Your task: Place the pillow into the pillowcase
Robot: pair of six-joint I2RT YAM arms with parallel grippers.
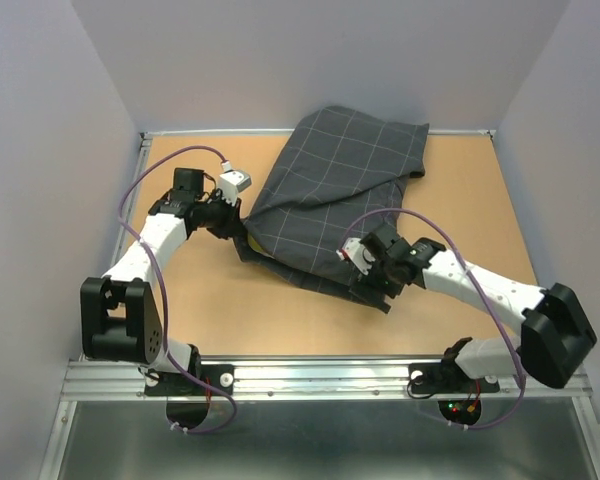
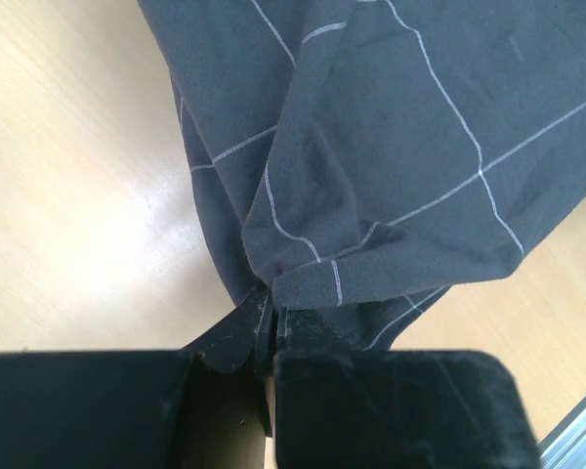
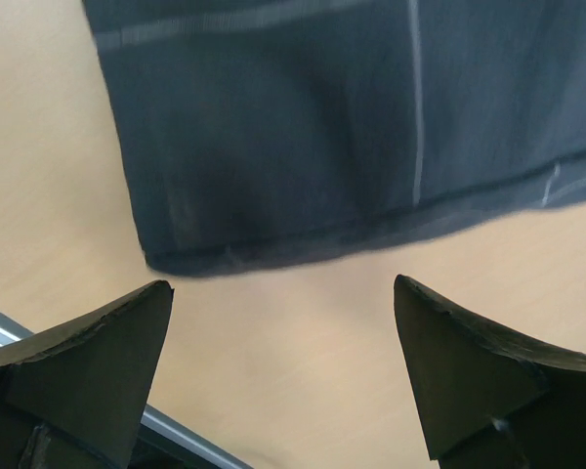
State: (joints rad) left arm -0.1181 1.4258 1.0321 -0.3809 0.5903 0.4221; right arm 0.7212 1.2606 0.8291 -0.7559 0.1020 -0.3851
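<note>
The left gripper is pinching the left edge of the pillowcase, probably to anchor it, while the right gripper is hovering wide open by the near hem, and the pillow is peeking out yellow beneath.

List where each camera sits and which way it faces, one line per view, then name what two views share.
Top external: fixed above and behind the arms, looking down on the table; both arms show, bases at the bottom edge.
Left wrist: on the left arm, looking along the left gripper, shut on an edge of the pillowcase.
Right wrist: on the right arm, facing down past the open right gripper at the pillowcase's hem.
Shared: both wrist views show the pillowcase lying on the table.
</note>
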